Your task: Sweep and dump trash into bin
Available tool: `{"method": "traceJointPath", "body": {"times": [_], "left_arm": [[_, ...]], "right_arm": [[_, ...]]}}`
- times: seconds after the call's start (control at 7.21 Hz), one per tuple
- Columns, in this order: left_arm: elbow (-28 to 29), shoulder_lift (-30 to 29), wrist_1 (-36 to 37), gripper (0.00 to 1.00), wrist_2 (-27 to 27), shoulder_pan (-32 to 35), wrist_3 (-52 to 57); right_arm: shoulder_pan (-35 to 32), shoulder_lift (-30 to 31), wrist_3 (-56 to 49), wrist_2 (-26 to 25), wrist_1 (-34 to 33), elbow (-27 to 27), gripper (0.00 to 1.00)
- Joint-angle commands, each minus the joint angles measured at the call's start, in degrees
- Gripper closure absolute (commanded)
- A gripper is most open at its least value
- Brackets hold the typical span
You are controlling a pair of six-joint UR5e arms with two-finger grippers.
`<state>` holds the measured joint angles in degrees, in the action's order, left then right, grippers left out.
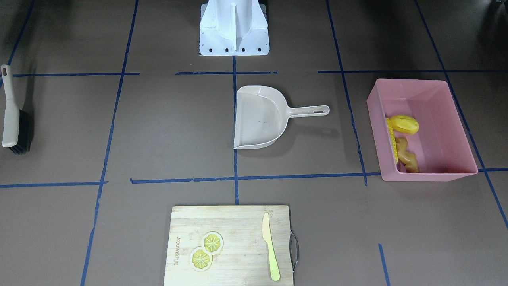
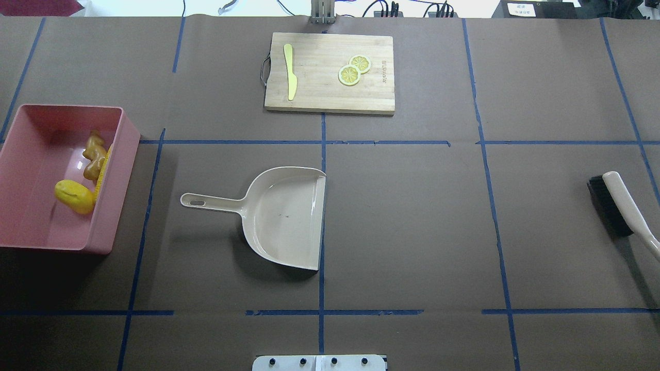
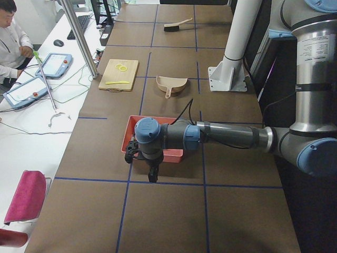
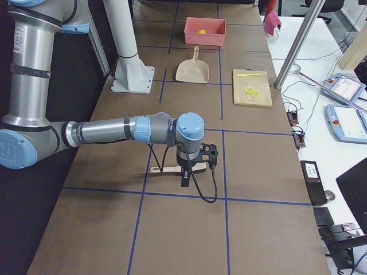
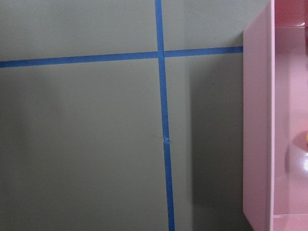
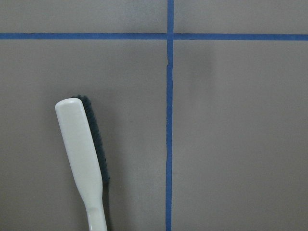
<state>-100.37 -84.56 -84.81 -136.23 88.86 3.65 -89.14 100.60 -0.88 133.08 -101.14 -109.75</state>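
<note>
The pink bin (image 1: 444, 103) stands at the robot's left side of the table, and also shows in the overhead view (image 2: 31, 226). In it lie the yellow corn cob (image 1: 392, 139) against the inner wall, the rounded yellow lump (image 1: 405, 124) and the tan ginger root (image 1: 405, 155). The beige dustpan (image 1: 260, 119) lies empty at the table's middle. My left gripper (image 3: 152, 171) hangs just outside the bin's near wall; I cannot tell if it is open. My right gripper (image 4: 186, 175) hangs over the brush (image 6: 82, 154); I cannot tell its state either.
The brush (image 2: 619, 206) lies at the table's right end. A wooden cutting board (image 1: 232, 246) with two lemon slices (image 1: 206, 250) and a yellow-green knife (image 1: 270, 246) sits at the far side. The white robot base (image 1: 234, 28) stands at the near middle.
</note>
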Motion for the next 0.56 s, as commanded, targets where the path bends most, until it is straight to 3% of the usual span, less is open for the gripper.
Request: {"method": "traceJointPath", "body": {"times": [0.0,0.42], "left_arm": [[-0.2,-0.3,0.0,0.00,0.0,-0.1,0.1],[-0.7,-0.4,-0.1,0.00,0.0,-0.1,0.0]], "right_arm": [[0.9,-0.2,-0.1,-0.1,0.1,0.1,0.00],[1.7,-0.2,0.0,-0.1,3.5,1.3,0.00]]}}
